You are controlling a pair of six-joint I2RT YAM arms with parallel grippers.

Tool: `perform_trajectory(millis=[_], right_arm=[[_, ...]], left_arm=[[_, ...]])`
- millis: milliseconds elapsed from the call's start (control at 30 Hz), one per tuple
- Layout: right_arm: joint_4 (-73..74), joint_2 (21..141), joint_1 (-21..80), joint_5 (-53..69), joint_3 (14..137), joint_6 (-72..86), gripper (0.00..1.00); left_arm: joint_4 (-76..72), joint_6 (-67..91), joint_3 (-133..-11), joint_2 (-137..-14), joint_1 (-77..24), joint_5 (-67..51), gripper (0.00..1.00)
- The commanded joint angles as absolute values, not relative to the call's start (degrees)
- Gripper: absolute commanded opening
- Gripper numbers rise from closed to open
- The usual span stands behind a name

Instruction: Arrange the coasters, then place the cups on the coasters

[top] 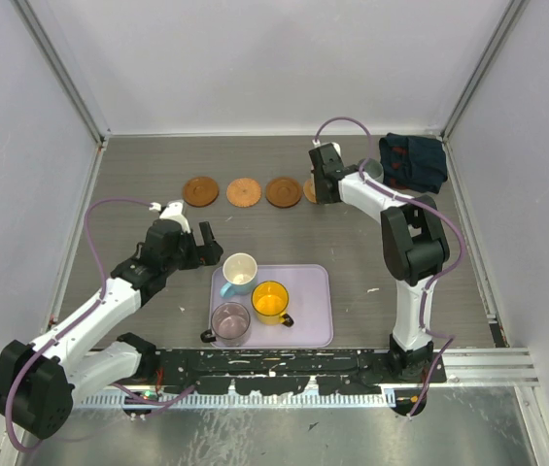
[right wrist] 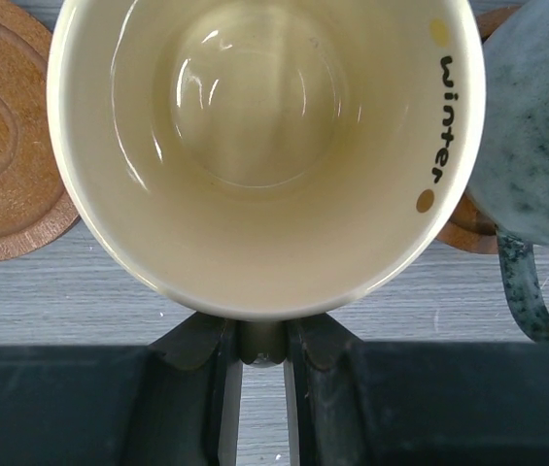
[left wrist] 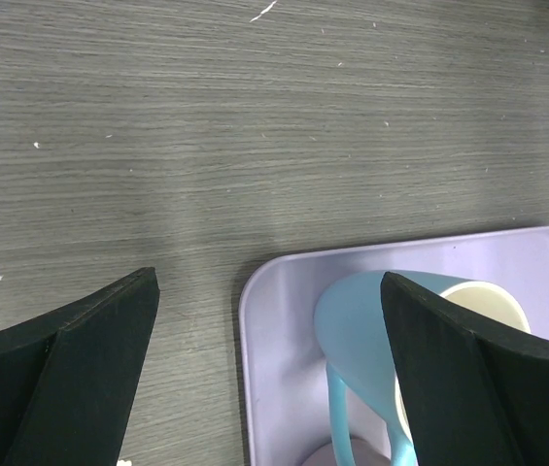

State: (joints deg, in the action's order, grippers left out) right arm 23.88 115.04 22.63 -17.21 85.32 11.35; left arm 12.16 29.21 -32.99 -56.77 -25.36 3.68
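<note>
Wood tabletop (top: 157, 165); right gripper (right wrist: 262, 340) clenched on cream cup (right wrist: 264, 146) handle, left gripper (left wrist: 269, 282) released; lower level, clear of grey-green cup (right wrist: 536, 126) at 3 o'clock.

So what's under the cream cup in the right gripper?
Only table shows past the cream cup, one coaster on one side, another coaster on the other. The cup hides whatever lies directly beneath.

Black word "winter" on the inner wall of the cream cup (right wrist: 255, 223)
</note>
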Motion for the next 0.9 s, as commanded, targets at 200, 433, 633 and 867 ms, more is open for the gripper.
perform_trajectory(millis=[200,433,633,867], right_arm=[[18.9,108.3,22.5,-17.2,85.3,13.0,0.01],[18.6,108.5,22.6,-17.6,85.6,13.2,0.01],[18.7,108.8,22.6,-17.0,85.9,13.1,0.01],[18.9,109.2,23.2,-17.0,86.5,12.4,0.01]], left_arm=[[7.9,29.6,-33.3,-56.5,-25.0,2.9,0.98],[7.9,29.7,-33.1,-56.7,-25.0,2.9,0.98],[7.7,29.7,-33.1,-57.2,-25.0,2.8,0.98],[7.1,29.9,-33.0,-57.7,-25.0,2.5,0.98]])
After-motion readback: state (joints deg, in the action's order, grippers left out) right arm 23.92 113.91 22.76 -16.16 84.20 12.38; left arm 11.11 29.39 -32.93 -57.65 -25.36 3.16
